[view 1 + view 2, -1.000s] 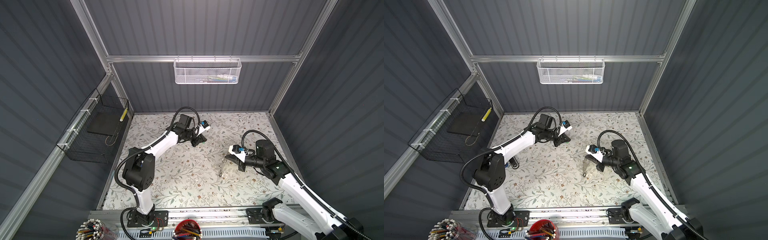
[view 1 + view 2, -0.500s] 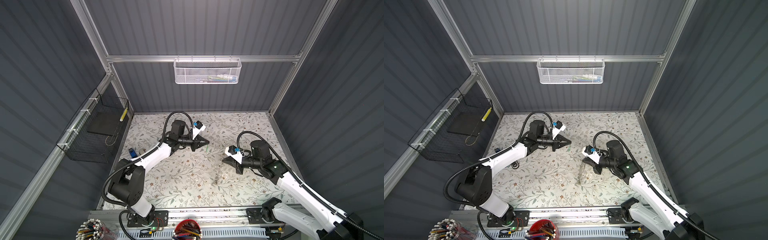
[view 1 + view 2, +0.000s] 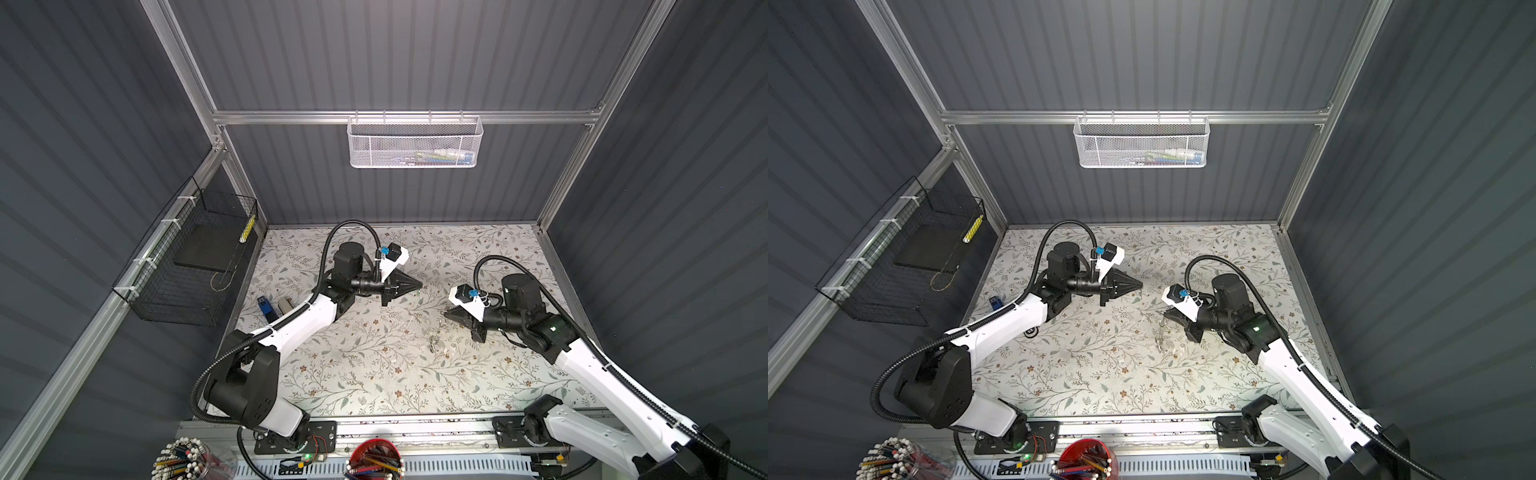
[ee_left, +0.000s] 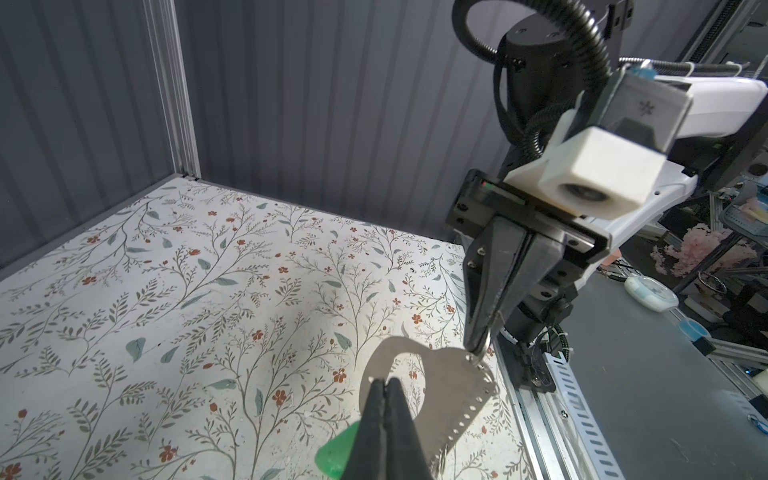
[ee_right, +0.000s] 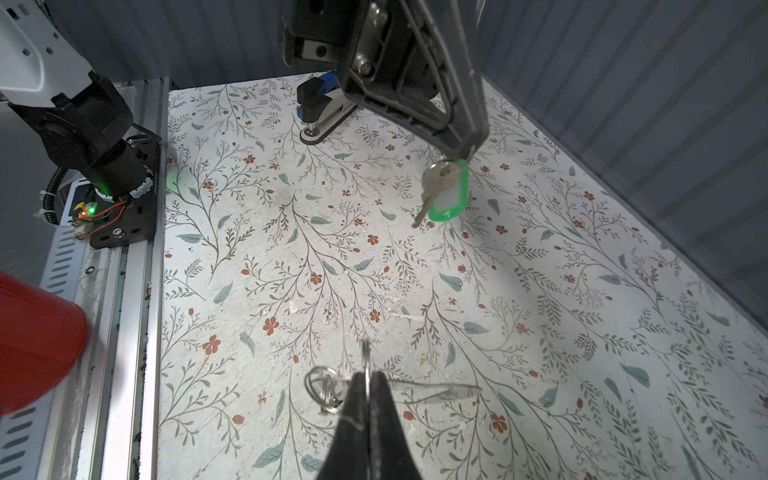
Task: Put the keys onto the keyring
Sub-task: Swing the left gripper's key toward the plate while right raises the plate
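Observation:
My left gripper (image 3: pixel 419 285) (image 4: pixel 384 380) is shut on the ring of a silver key with a green tag (image 5: pixel 446 191). The key hangs free below its tips; in the left wrist view the green tag (image 4: pixel 332 453) shows. My right gripper (image 3: pixel 445 313) (image 5: pixel 368 378) is shut on a small metal loop at the edge of the flat grey keyring (image 4: pixel 449 374) (image 3: pixel 434 340). The keyring dangles above the table and appears edge-on (image 5: pixel 436 390) in the right wrist view, with more loops (image 5: pixel 324 386) beside the jaws. The two grippers face each other a short gap apart.
A blue stapler (image 3: pixel 266 307) (image 5: pixel 320 108) and a grey stapler (image 3: pixel 284 305) lie at the table's left edge. A black wire basket (image 3: pixel 187 266) hangs on the left wall, a white mesh basket (image 3: pixel 415 141) on the back. A red cup (image 3: pixel 376 461) stands in front.
The left arm has swung so that its gripper, with the key, points right toward the right gripper. The right gripper has shifted a little left with the keyring.

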Motion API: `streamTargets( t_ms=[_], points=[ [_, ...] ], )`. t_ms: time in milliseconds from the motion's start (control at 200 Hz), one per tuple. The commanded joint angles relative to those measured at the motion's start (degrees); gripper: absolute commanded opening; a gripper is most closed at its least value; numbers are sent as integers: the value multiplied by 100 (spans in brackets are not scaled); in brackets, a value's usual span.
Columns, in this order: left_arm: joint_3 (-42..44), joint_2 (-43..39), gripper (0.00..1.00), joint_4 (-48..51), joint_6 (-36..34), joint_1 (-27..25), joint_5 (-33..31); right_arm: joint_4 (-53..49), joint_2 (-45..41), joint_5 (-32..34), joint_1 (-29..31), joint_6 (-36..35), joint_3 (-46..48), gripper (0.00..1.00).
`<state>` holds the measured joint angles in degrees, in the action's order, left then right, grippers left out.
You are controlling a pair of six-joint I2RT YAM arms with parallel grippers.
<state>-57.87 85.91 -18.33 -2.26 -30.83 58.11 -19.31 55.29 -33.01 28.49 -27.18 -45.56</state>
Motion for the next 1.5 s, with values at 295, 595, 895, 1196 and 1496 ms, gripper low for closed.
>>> streamTargets(
  t_ms=[295, 595, 895, 1196, 1496],
  points=[
    [227, -486, 0, -232, 153, -677, -840, 963, -141, 1273, 380, 326, 69, 0],
    [443, -637, 0, -693, 331, -880, -1343, 1147, -226, 1305, 476, 1160, 113, 0],
    [491, -617, 0, -862, 443, -946, -1518, 1283, -203, 1236, 546, 1697, 82, 0],
    [466, -567, 0, -809, 425, -995, -1464, 1203, -55, 1176, 563, 1849, -70, 0],
    [270, -512, 0, -281, 71, -1123, -1490, 1128, -17, 1113, 565, 1951, -188, 0]
  ],
)
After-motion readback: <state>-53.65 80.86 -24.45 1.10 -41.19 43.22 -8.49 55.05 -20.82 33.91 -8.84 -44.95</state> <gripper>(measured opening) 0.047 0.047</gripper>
